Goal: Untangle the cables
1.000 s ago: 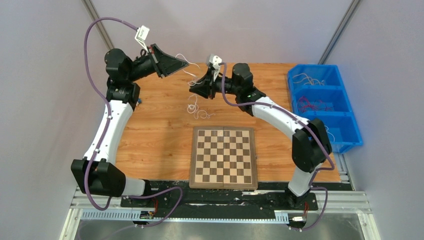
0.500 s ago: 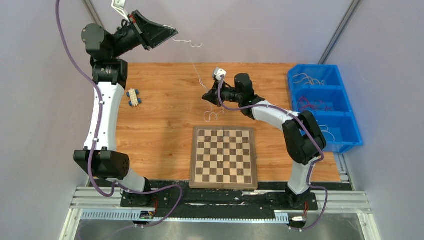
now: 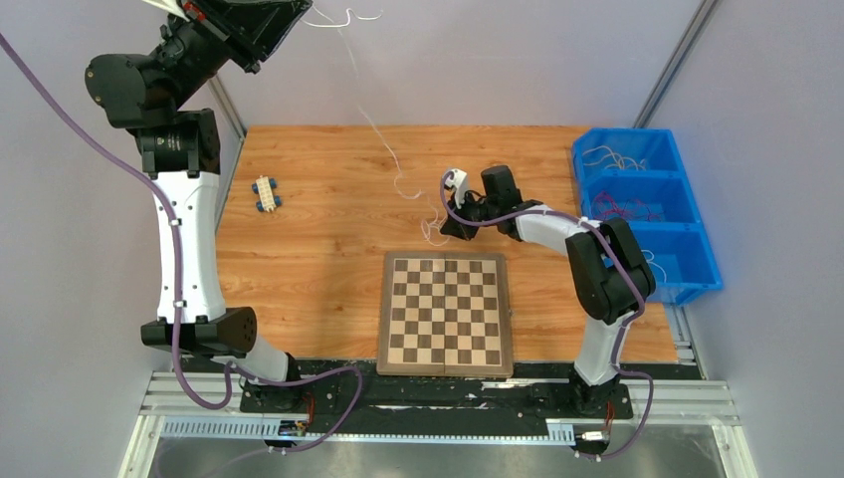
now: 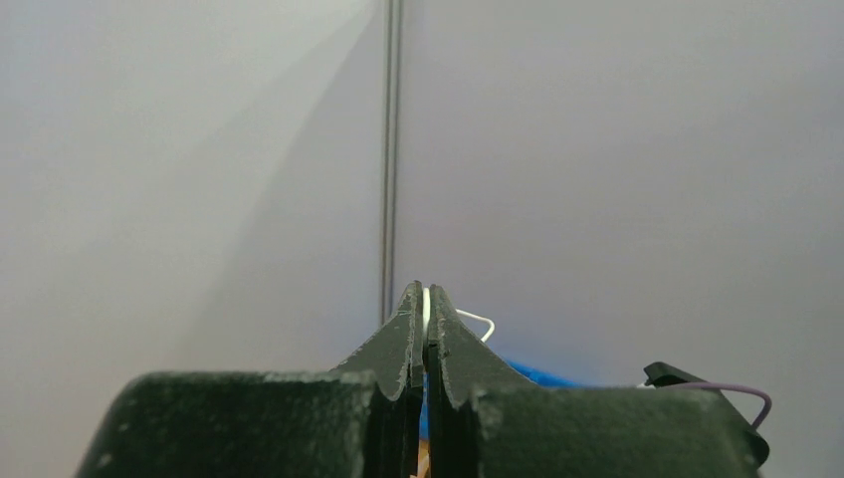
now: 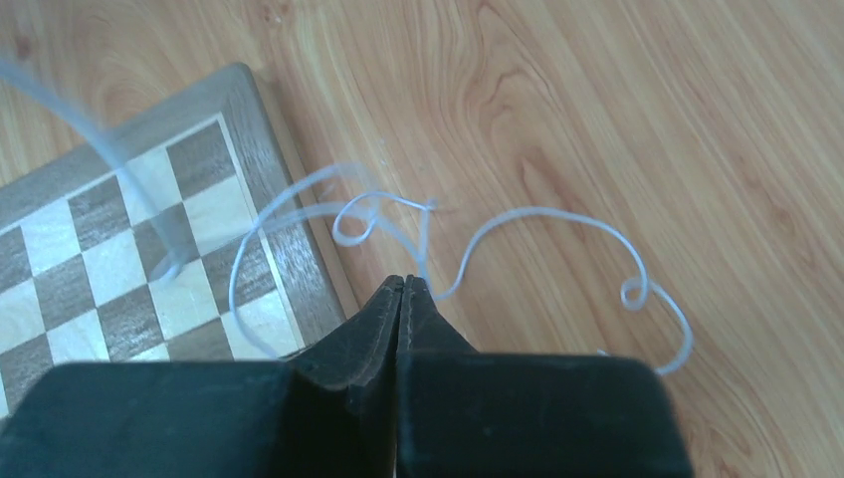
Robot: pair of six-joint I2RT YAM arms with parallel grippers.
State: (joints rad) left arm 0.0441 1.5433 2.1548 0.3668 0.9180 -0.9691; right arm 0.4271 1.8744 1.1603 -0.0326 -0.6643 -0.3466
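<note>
The left tool has climbed from the desk's far edge to the top of the overhead view, drawing the white cable into a long slanted line. The right tool has dropped back beside the chessboard's far edge, its jaws now pressed together on the strand.

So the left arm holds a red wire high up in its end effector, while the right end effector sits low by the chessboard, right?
Not quite: the wire is white, not red. The left wrist view shows the white wire pinched in the shut left end effector, and the top view shows that arm raised high. The right end effector does sit low by the chessboard.
</note>
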